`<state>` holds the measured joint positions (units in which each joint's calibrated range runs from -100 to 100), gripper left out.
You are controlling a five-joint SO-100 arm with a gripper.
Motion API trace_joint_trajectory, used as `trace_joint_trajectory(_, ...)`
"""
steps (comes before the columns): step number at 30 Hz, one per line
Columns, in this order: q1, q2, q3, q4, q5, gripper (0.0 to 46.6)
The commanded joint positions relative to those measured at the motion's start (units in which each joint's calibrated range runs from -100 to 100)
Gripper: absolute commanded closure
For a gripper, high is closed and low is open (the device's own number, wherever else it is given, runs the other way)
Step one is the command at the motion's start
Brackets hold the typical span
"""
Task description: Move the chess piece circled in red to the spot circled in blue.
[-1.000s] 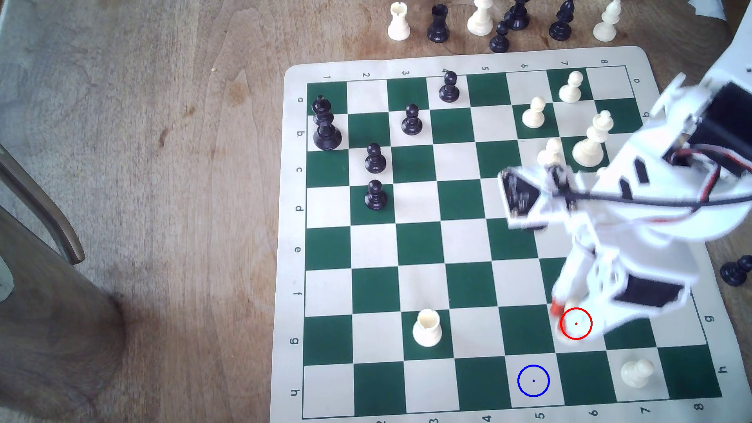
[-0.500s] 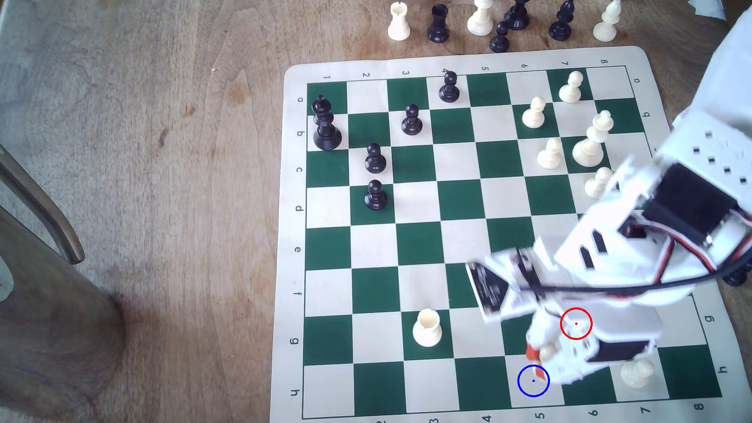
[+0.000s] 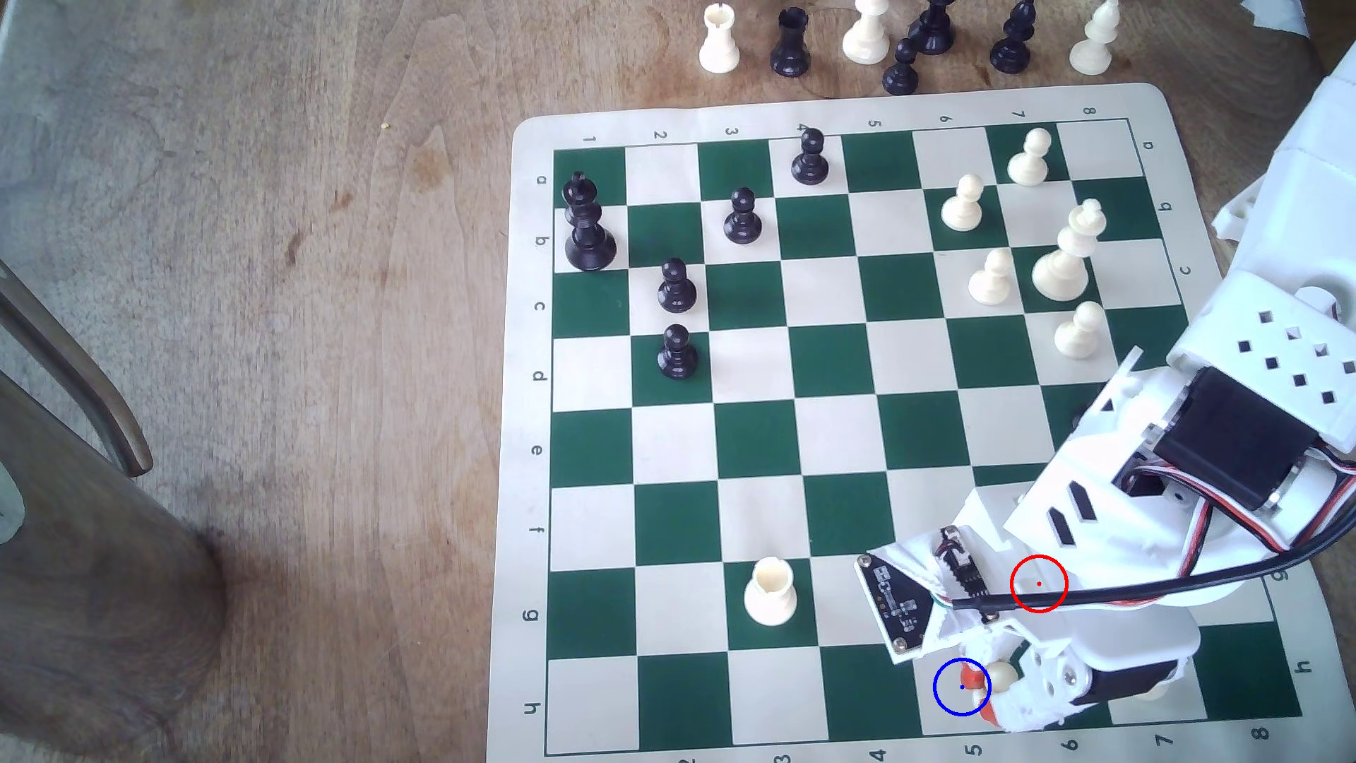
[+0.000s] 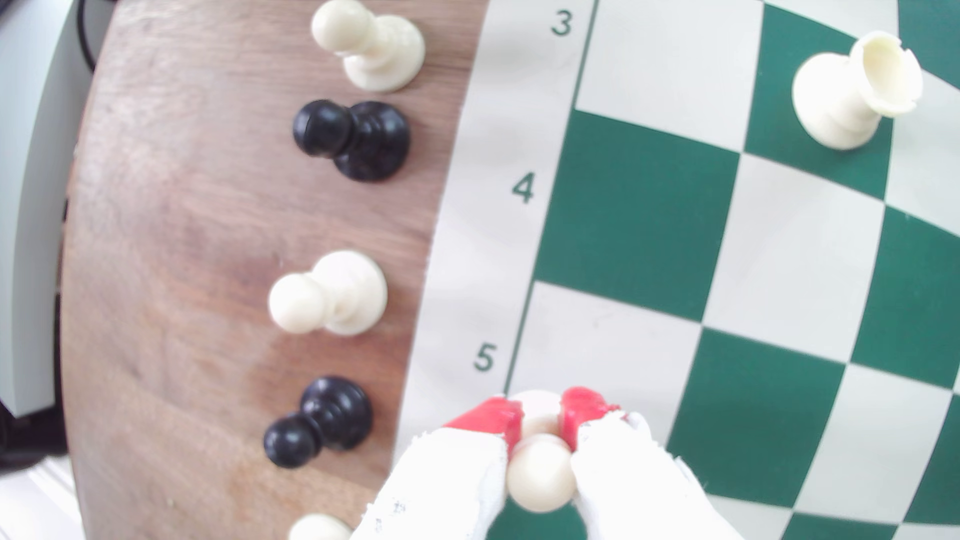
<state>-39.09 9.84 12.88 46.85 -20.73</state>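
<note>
Currently, the gripper (image 4: 540, 415) has its red-tipped fingers (image 4: 491, 415) closed narrowly on the neck of the pawn (image 4: 540, 475), a small, smooth cream plastic piece with a ball top. In the exterior view the pawn (image 3: 999, 676) sits just at the right of the blue ring (image 3: 962, 687), with one red fingertip inside the ring. Whether its base touches the board (image 3: 756, 440) cannot be told. The red ring (image 3: 1039, 584) lies over the arm's white shell, up and to the right of the blue ring.

Counted on the board in the exterior view: five black pieces, namely one tall king (image 3: 587, 224) and four pawns, all far from the blue ring toward the board's far left corner; four cream pawns and one tall cream king (image 3: 1067, 253) clustered at the board's far right; one cream rook (image 3: 769, 591) with a hollow notched top, two files to the left of the blue ring. Seven further pieces stand on the wooden desk (image 3: 293, 293) beyond the board's far edge.

The board is a flat, flexible mat with green and cream squares. The squares left of the blue ring along the near row are open.
</note>
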Motion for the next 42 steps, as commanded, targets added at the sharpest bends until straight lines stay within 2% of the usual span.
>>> trace_joint_trajectory(1,1.1,-2.0,-1.3,-1.3,1.0,45.3)
trace_joint_trajectory(18,2.1,0.2,2.1,-5.4,1.6,45.3)
trace_joint_trajectory(23,1.7,0.2,2.1,-5.7,1.6,41.3)
trace_joint_trajectory(27,2.0,0.3,2.1,-5.7,1.6,33.9)
trace_joint_trajectory(28,2.1,0.3,2.1,-5.7,1.6,30.3)
trace_joint_trajectory(32,1.9,0.3,2.4,-4.8,1.7,25.7)
trace_joint_trajectory(39,1.9,-1.6,2.9,-3.3,1.4,21.4)
trace_joint_trajectory(42,2.3,-3.2,3.0,-3.3,1.5,20.9)
